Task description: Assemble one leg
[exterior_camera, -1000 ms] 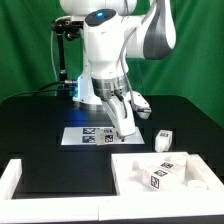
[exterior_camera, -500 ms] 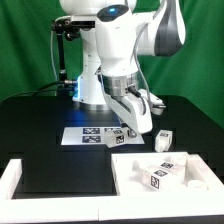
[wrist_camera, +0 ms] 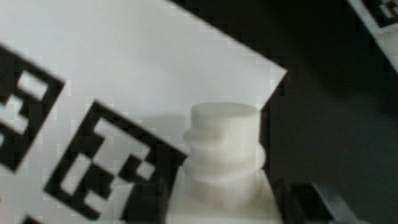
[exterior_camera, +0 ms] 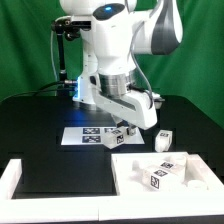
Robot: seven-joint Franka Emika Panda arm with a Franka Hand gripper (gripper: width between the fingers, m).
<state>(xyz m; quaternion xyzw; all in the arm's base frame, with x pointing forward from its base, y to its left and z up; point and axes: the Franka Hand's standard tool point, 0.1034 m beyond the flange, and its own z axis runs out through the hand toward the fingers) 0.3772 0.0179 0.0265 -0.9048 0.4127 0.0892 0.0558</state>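
Observation:
My gripper (exterior_camera: 127,127) hangs low over the marker board (exterior_camera: 88,135) at that board's end toward the exterior view's right. It is shut on a leg (wrist_camera: 222,148), a stubby white block with a round peg on its end. In the wrist view the leg sits between the dark fingers (wrist_camera: 306,203), with the board's black-and-white tags (wrist_camera: 80,150) behind it. In the exterior view the held leg is mostly in plain sight below the gripper. Another leg (exterior_camera: 164,140) stands on the black table to the exterior view's right of the gripper.
The large flat white panel (exterior_camera: 132,166) lies at the front right of the exterior view with several legs (exterior_camera: 160,176) lying on it. A white L-shaped piece (exterior_camera: 14,176) lies at the front left. The robot base stands behind the marker board.
The arm has swung toward the exterior view's right and the wrist has turned. The gripper now sits nearer the board's right end.

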